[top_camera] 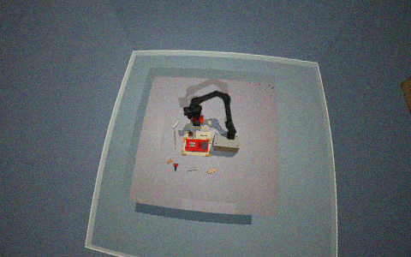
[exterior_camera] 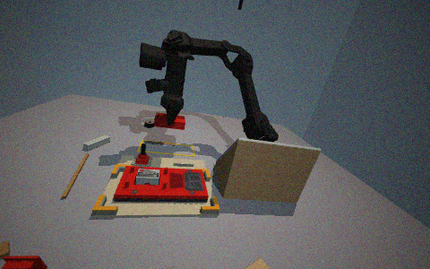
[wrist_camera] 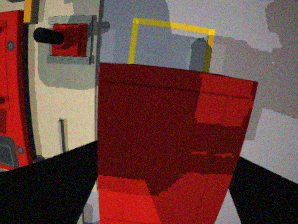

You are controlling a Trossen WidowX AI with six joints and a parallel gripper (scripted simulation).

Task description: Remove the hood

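The hood, a red block (top_camera: 201,119) (exterior_camera: 178,121) (wrist_camera: 160,110), is held in the air by my gripper (exterior_camera: 170,123) (wrist_camera: 165,155), which is shut on it. The marked area, a yellow outline (exterior_camera: 193,151) (wrist_camera: 172,26), lies on the table below the hood, just behind the car's tray; in the wrist view the hood hides its near part. The toy car, a flat red body (top_camera: 198,150) (exterior_camera: 134,191) (wrist_camera: 10,70) with a grey engine block, sits on the cream tray (exterior_camera: 152,209) between orange corner pieces.
A red piece with a black knob (exterior_camera: 142,158) (wrist_camera: 70,40) stands at the tray's back left. A large tan box (exterior_camera: 269,172) stands right of the tray. A white block (exterior_camera: 96,143) and a wooden stick (exterior_camera: 75,176) lie left. A round dark-and-white piece (exterior_camera: 148,122) shows behind.
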